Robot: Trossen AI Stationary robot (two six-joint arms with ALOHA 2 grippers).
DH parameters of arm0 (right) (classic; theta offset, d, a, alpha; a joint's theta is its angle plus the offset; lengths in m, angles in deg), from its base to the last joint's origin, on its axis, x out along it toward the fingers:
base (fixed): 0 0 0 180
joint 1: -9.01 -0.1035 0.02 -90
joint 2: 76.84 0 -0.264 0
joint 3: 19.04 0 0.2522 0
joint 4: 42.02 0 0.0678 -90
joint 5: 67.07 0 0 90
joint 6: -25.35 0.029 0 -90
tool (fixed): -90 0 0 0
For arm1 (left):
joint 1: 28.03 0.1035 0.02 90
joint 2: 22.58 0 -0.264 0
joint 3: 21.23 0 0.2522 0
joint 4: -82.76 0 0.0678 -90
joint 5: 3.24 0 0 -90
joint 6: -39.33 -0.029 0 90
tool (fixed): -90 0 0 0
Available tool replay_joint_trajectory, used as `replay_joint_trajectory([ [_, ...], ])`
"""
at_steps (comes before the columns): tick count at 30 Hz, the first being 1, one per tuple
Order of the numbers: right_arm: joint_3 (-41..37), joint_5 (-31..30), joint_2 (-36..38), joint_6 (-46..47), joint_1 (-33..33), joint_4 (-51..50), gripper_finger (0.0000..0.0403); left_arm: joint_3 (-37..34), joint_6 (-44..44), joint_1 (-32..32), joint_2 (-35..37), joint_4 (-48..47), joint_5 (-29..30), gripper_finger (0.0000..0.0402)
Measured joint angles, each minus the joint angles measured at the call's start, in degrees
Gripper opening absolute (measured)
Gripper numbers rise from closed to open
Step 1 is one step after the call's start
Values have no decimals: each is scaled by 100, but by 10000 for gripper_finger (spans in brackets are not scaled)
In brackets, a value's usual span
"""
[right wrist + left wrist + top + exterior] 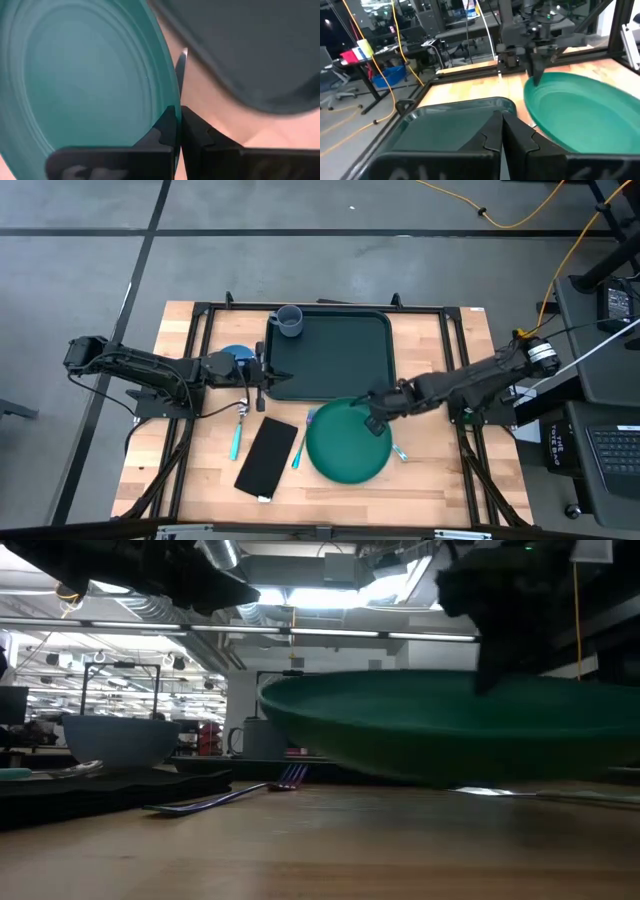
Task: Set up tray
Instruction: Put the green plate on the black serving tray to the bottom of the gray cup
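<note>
The right pincer (pixel 374 418) is clamped on the rim of the round green plate (pixel 347 442), its fingers (pixel 167 131) pressed together over the plate's edge. In the low view the plate hangs tilted, clear of the bench (pixel 420 480), with the dark pincer above its far rim. Just beyond this pincer, on the side away from the plate, lies the dark green tray (pixel 335 352), its near rim touching or overlapped by the plate's edge; which one, I cannot tell. Beside the plate, near the same pincer, a thin utensil (pixel 399 452) shows from under the plate's edge.

The left pincer (pixel 260 376) is shut in the air above the tray's left side, its two dark fingers (pixel 520 140) closed on nothing in its wrist view. Right behind this pincer sits a blue bowl (pixel 236 359). Below it on the bench are a teal-handled utensil (pixel 238 430) and a flat black rectangle (pixel 267 459), well apart from the tray. At the tray's far corner from both pincers stands a grey-blue cup (pixel 290 321), on the tray's rim area.
</note>
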Motion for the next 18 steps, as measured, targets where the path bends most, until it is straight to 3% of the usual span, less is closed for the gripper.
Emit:
replay_joint_trajectory([
  [7, 223, 40, 0, -1257, 863, 16, 11, 0, -56, 1, 1, -68, 20, 2],
  [11, 224, 403, 0, -1804, 1438, 122, 11, -9, 24, 2, 41, -125, -22, 2],
  [18, 224, 624, 0, -2646, 2313, 548, 10, -772, 277, 2, 424, 515, -25, 1],
])
